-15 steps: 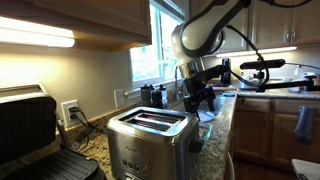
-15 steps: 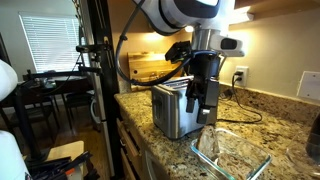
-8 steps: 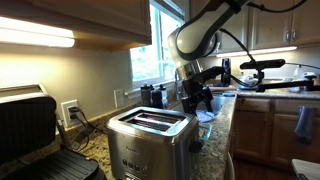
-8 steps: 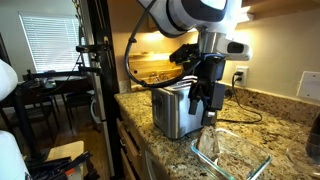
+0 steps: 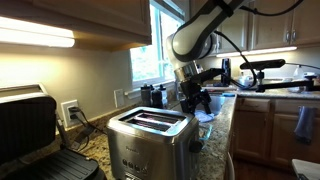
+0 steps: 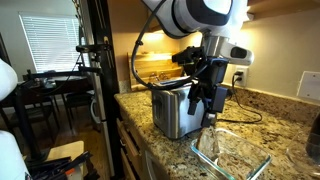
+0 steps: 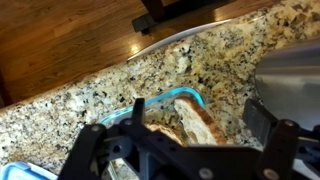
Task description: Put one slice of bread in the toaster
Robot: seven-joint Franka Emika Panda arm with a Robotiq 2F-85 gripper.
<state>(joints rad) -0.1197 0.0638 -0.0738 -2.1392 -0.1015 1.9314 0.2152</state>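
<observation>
Wrist view, lower centre: gripper jaws spread wide apart above bread slices in blue-rimmed glass container; steel toaster at right edge, on granite counter.

Boxy brushed stainless-steel toaster: its base is cut off by the bottom edge in an exterior view, and in the wrist view it is only a blurred grey mass cropped at the right edge. Left of the toaster, the black hinged contact grill is cropped by the left and bottom edges. Beside the toaster, the clear glass dish runs off the bottom edge. The tan bread slice is partly covered by the dark Robotiq gripper; the number of slices cannot be told.
</observation>
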